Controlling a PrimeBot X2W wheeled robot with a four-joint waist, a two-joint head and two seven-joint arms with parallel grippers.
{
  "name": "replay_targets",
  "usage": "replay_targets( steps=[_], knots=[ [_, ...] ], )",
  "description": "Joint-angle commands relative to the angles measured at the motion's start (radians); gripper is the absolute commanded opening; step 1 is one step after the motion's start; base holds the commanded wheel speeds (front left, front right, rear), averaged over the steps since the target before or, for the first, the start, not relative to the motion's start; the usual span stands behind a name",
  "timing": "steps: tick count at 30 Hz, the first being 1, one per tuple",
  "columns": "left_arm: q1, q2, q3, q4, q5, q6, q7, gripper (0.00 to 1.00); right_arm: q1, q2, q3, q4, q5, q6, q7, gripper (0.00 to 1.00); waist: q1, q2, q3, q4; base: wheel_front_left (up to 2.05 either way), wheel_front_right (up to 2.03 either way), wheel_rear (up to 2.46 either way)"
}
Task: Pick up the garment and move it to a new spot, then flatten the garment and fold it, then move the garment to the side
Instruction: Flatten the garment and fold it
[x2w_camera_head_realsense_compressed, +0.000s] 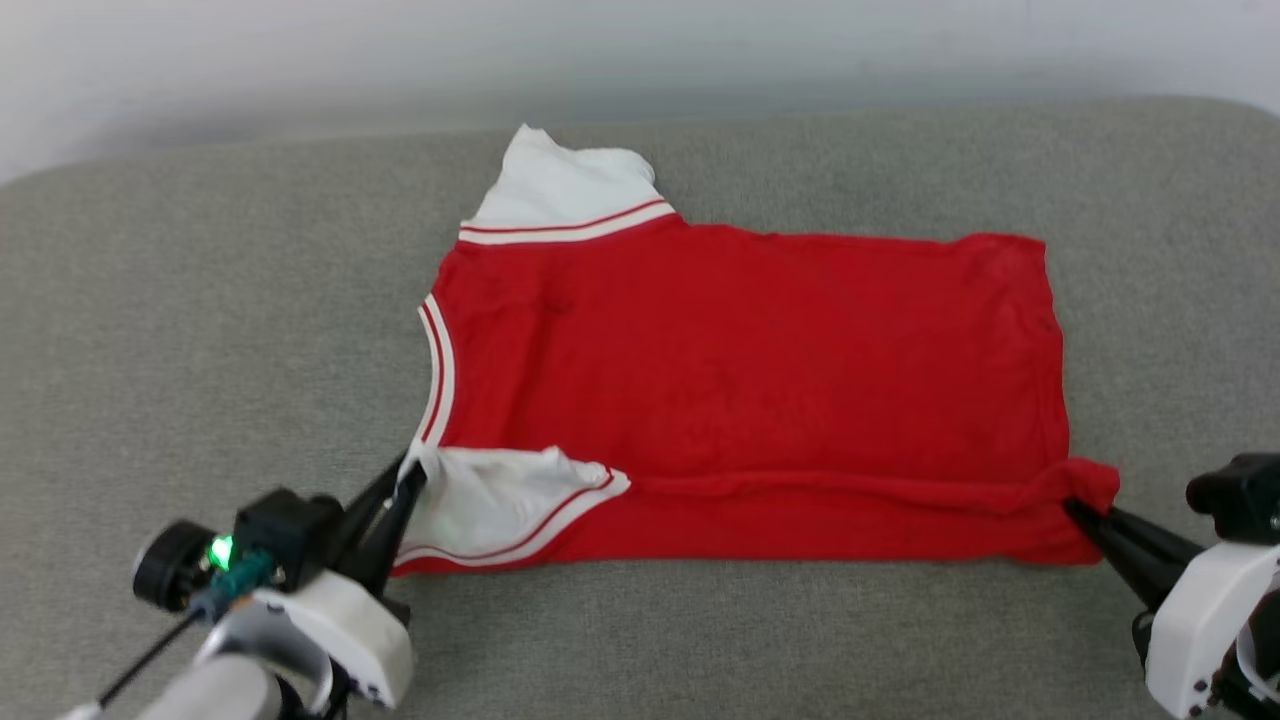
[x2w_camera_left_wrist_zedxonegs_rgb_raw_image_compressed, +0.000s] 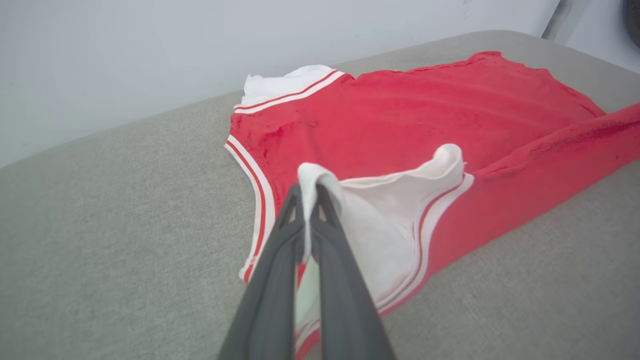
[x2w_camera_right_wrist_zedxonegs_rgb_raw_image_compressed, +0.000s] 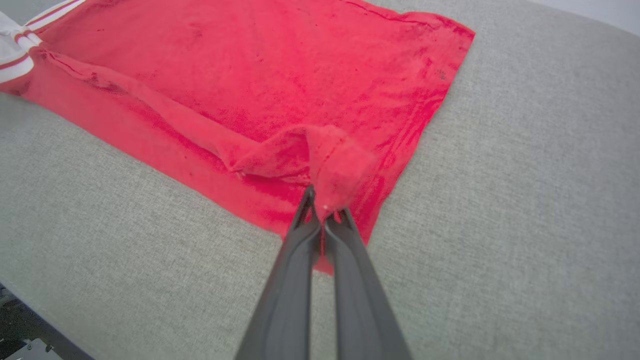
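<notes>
A wide grey woven cushion (x2w_camera_head_realsense_compressed: 200, 350) with rounded far corners formed the work surface, and a plain pale wall (x2w_camera_head_realsense_compressed: 300, 60) rose behind it. In the right wrist view a dark patch (x2w_camera_right_wrist_zedxonegs_rgb_raw_image_compressed: 20, 320) showed past the cushion's edge at the lower left.

The shirt (x2w_camera_head_realsense_compressed: 750, 370) lay spread about the middle of the cushion, with its neckline (x2w_camera_head_realsense_compressed: 437, 370) toward the robot's left and its hem toward the right. Its body was red and mostly smooth, with faint creases. Red-and-white striped trim ran along the neckline and both sleeve seams. The far sleeve (x2w_camera_head_realsense_compressed: 560, 190) was white and lay flat, pointing away from the robot. The near sleeve (x2w_camera_head_realsense_compressed: 490, 505) was rumpled and turned in over the red body. A low rolled ridge (x2w_camera_head_realsense_compressed: 830, 488) of red cloth ran from it along the near side to the hem corner (x2w_camera_head_realsense_compressed: 1095, 485).

The left gripper (x2w_camera_head_realsense_compressed: 408, 480) had its fingers pressed together on a pinch of the near sleeve's white cloth, raised slightly off the cushion. The right gripper (x2w_camera_head_realsense_compressed: 1075, 508) was clamped on the bunched hem corner, which was also lifted a little.

By count there were one shirt, two sleeves, two grippers and one cushion.
</notes>
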Motion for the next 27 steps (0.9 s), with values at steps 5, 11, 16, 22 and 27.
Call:
replay_targets(
  steps=[5,11,16,22,27],
  knots=[
    [-0.143,0.007,0.012,0.056,0.026,-0.049,0.016,0.00,-0.064,0.023,-0.030,-0.018,-0.014,0.000,0.033,0.00,-0.0001,0.0000,0.103,-0.028,0.00,0.00,0.00],
    [-0.269,-0.015,-0.002,0.162,0.062,-0.091,0.023,0.00,-0.142,0.048,-0.029,0.009,-0.034,0.000,0.060,0.00,-0.0001,0.0000,0.198,-0.046,0.00,0.00,0.00],
    [-0.323,-0.047,-0.028,0.282,0.068,-0.136,0.019,0.00,-0.186,0.069,0.004,0.067,-0.028,0.000,0.082,0.00,-0.0001,0.0000,0.249,-0.047,0.00,0.00,0.00],
    [-0.329,-0.092,-0.058,0.436,0.049,-0.186,0.000,0.00,-0.202,0.080,0.064,0.128,-0.009,-0.001,0.099,0.00,-0.0001,0.0000,0.248,-0.044,0.00,0.00,0.00],
    [-0.339,-0.107,-0.046,0.505,0.014,-0.211,-0.016,1.00,-0.209,0.072,0.062,0.139,-0.002,0.000,0.070,1.00,-0.0001,0.0000,0.205,-0.033,0.00,0.00,0.00]
  ],
)
